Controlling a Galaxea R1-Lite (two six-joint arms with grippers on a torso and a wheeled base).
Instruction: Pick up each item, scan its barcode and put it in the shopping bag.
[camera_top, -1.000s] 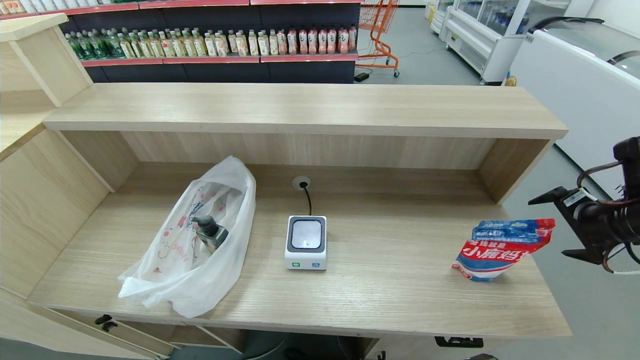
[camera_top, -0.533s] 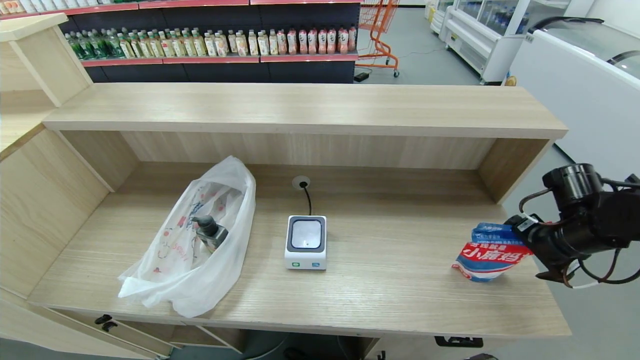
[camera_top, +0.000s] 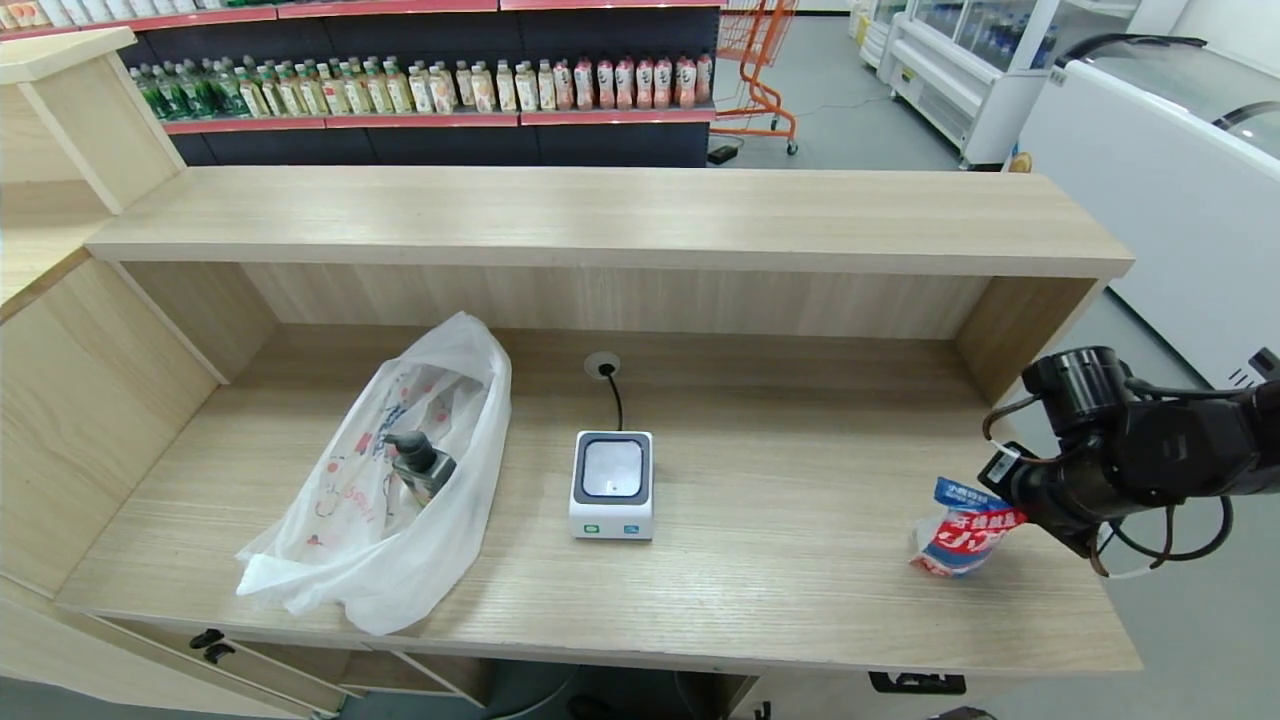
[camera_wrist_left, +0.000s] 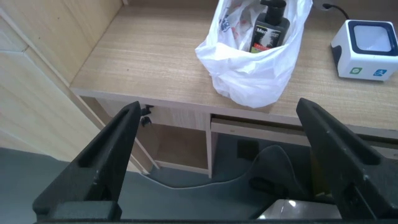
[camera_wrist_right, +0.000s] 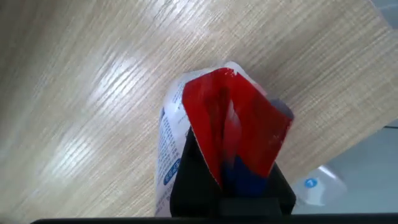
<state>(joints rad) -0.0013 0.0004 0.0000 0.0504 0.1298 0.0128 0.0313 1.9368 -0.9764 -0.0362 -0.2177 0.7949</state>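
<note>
Scanner (camera_top: 612, 484) stands between bag (camera_top: 345, 572) and pouch (camera_top: 958, 542) — apart.

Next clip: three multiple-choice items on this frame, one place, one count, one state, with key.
1. Where does the scanner stand?
A) between the shopping bag and the pouch
B) inside the bag
C) on a chair

2. How many items show inside the shopping bag?
A) none
B) one
C) three

3. The right gripper is:
A) open above the scanner
B) holding a bottle
C) shut on the pouch's top

1 A: bag on its left, pouch on its right.
2 B: one dark pump bottle shows.
3 C: the pouch's top is pinched, creased, in it.
</note>
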